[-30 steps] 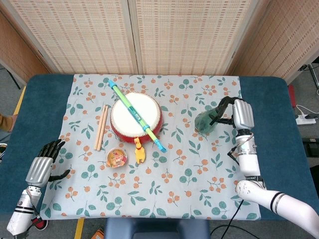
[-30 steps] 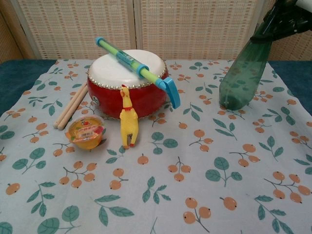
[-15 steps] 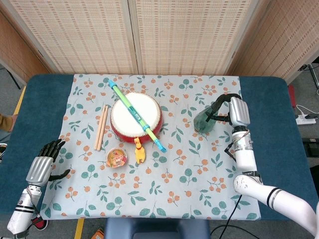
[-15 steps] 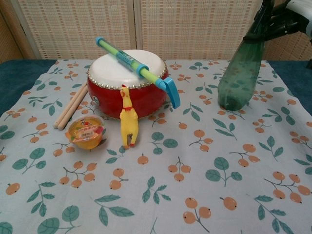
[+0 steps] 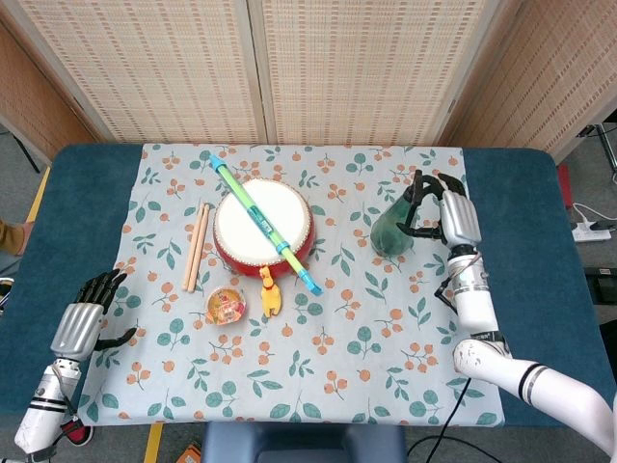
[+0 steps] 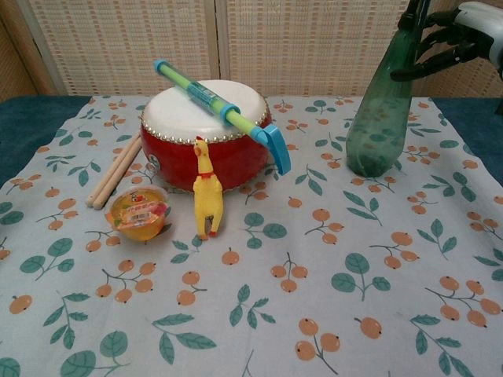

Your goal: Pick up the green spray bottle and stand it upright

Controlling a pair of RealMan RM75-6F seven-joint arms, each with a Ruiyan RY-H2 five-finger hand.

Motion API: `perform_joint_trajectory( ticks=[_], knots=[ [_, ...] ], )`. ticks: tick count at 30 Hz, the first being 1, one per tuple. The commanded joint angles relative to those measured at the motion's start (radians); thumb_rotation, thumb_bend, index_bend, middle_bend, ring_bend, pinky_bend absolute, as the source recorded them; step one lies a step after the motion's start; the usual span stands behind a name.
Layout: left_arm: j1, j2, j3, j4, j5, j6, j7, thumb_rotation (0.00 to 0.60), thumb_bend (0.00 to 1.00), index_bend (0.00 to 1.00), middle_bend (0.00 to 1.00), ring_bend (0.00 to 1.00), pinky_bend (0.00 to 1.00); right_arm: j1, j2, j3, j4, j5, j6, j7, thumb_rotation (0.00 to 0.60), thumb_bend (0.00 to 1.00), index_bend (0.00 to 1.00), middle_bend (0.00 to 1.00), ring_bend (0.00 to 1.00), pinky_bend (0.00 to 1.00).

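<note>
Standing near the right edge of the floral tablecloth (image 6: 259, 314), base down on the cloth and leaning only slightly: translucent green plastic spray bottle (image 6: 380, 110). Right hand (image 5: 445, 218) at the neck, fingers (image 6: 440, 56) spread loosely about it; cannot tell whether gripping or just letting go. Left hand (image 5: 85, 315) empty, fingers apart, resting by the tabletop's front left corner. Judged as the closing step: bottle set upright, release in hand. Next move calling for a clean opening of the fingers and a straight withdrawal away from the neck, without nudging the tall, narrow bottle toward the red drum with white skin (image 6: 203, 133) to its left
</note>
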Motion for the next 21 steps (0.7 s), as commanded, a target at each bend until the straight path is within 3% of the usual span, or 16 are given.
perform_joint_trajectory(
  ticks=[1, 7, 14, 21],
  knots=[
    [0.000, 0.000, 0.000, 0.002, 0.001, 0.002, -0.002, 0.600, 0.18, 0.00, 0.00, 0.00, 0.08, 0.000, 0.003, -0.003, -0.002, -0.003, -0.004, 0.003, 0.600, 0.00, 0.19, 0.34, 0.04, 0.00],
    [0.000, -0.001, 0.001, 0.003, 0.001, 0.002, -0.003, 0.600, 0.18, 0.00, 0.00, 0.00, 0.08, 0.000, 0.030, -0.019, -0.021, 0.003, -0.044, -0.002, 0.600, 0.00, 0.01, 0.18, 0.00, 0.00],
    [0.000, 0.000, 0.002, 0.002, 0.003, 0.002, -0.003, 0.600, 0.18, 0.00, 0.00, 0.00, 0.08, 0.001, 0.088, -0.054, -0.072, 0.014, -0.090, -0.050, 0.600, 0.00, 0.00, 0.12, 0.00, 0.00],
    [0.001, -0.002, 0.006, 0.003, 0.004, 0.001, -0.003, 0.600, 0.18, 0.00, 0.00, 0.00, 0.08, -0.033, 0.129, -0.114, -0.144, -0.020, -0.014, -0.140, 0.600, 0.00, 0.00, 0.08, 0.00, 0.00]
  ],
)
